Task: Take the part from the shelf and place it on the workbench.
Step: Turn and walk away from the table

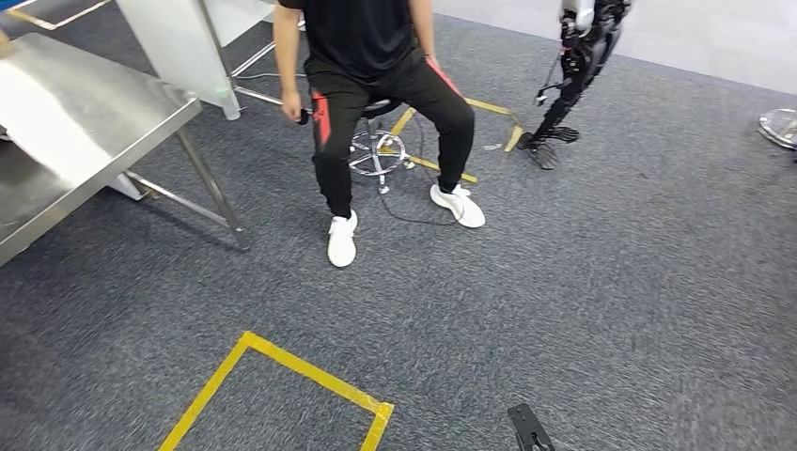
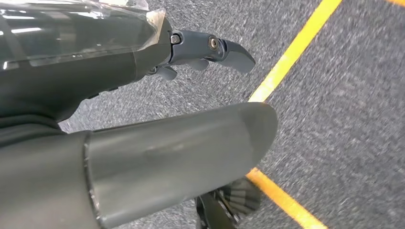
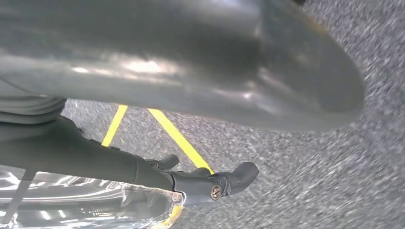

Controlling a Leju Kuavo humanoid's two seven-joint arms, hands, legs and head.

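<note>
You see one steel workbench (image 1: 66, 122), one seated person (image 1: 376, 94) and one yellow tape square (image 1: 282, 376) on grey carpet. Left hand (image 2: 143, 119) and right hand (image 3: 167, 119): fingers apart, nothing held

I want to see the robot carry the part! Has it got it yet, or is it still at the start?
Still at the start. Nothing looks done: the left hand and the right hand hang over grey carpet, holding nothing. The steel workbench top looks bare. Fetching the part and placing it remain.
</note>
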